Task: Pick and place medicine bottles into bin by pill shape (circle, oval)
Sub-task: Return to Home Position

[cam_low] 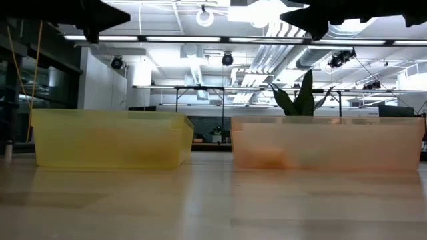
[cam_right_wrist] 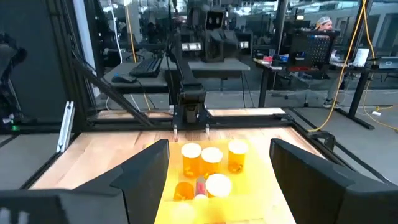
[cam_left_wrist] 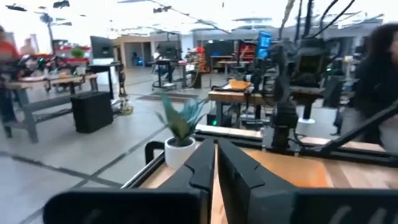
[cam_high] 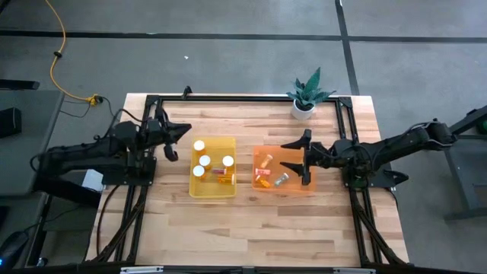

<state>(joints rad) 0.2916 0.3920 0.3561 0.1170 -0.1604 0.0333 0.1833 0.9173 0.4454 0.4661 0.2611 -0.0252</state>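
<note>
Several amber medicine bottles with white caps stand or lie in the yellow bin; they also show in the right wrist view. A few more bottles lie in the orange bin. My right gripper is open and empty, raised over the orange bin's right half; its fingers stand wide apart in its wrist view. My left gripper is shut and empty, raised beside the yellow bin's far left corner; it also shows in its wrist view.
A white pot with a green plant stands at the table's far edge, right of centre. A black frame runs round the table. In the low view the yellow bin and the orange bin stand side by side.
</note>
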